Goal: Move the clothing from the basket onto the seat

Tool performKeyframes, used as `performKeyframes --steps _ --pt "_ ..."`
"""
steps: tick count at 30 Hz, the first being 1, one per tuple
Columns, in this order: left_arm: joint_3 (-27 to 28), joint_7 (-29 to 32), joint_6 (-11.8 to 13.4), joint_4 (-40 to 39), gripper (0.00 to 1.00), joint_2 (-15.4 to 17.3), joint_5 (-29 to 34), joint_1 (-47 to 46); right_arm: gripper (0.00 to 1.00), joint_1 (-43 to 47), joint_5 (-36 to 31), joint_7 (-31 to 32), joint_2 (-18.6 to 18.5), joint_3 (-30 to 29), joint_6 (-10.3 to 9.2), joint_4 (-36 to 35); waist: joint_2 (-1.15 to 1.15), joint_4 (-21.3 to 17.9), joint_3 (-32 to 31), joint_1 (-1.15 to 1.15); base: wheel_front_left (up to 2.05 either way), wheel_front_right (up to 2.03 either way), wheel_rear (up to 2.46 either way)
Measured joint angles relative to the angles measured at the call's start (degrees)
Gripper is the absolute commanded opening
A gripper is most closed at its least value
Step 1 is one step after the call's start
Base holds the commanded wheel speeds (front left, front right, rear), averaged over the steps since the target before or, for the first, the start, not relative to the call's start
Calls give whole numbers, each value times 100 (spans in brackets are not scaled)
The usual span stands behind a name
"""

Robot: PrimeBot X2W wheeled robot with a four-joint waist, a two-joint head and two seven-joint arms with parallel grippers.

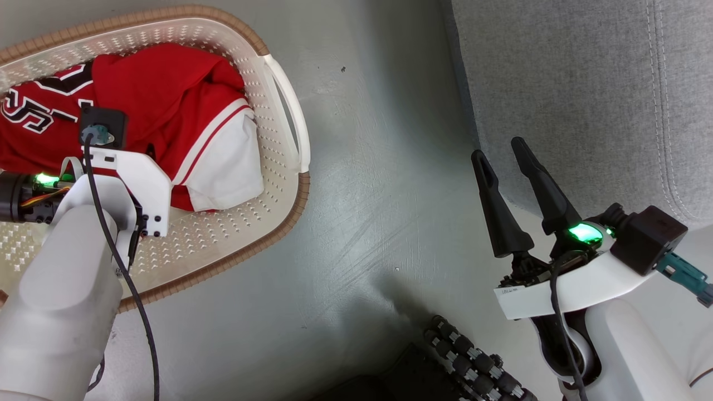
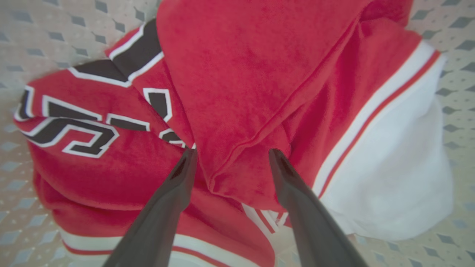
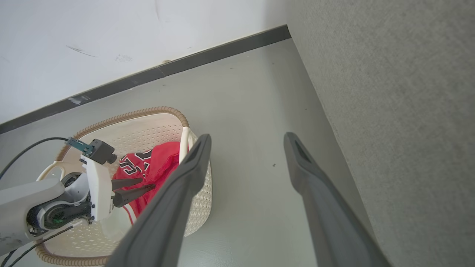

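Red clothing (image 1: 167, 94) is seen heaped in the basket (image 1: 281, 223), none yet on the seat (image 1: 557, 83). Left gripper (image 2: 232, 152) is held spread astride a raised fold (presumably to pinch it). Right gripper (image 1: 501, 147) is held parted and empty near the seat's edge, clear of the basket.

clothing (image 1: 167, 94): red-white, crumpled in cream basket (image 1: 223, 234) | seat (image 1: 557, 83): grey, apart, right
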Motion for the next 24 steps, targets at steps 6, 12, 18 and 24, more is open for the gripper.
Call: performKeyframes --steps 6,12,18,24 --pt "11 -1 0 82 100 -3 -4 -35 100 1 -15 0 0 -33 0 -7 0 34 36 0 0 0 0" --pt "12 -9 0 182 100 -35 -11 -64 100 1 -54 0 0 -46 0 -9 0 72 69 0 0 0 0" --pt "11 -52 -1 272 100 -70 -15 -160 100 1 -63 0 0 -51 0 -10 0 93 74 0 0 0 0" --pt "-7 -58 -19 391 100 -164 -57 -164 100 25 -120 0 0 -94 0 -9 0 111 75 0 0 0 0"
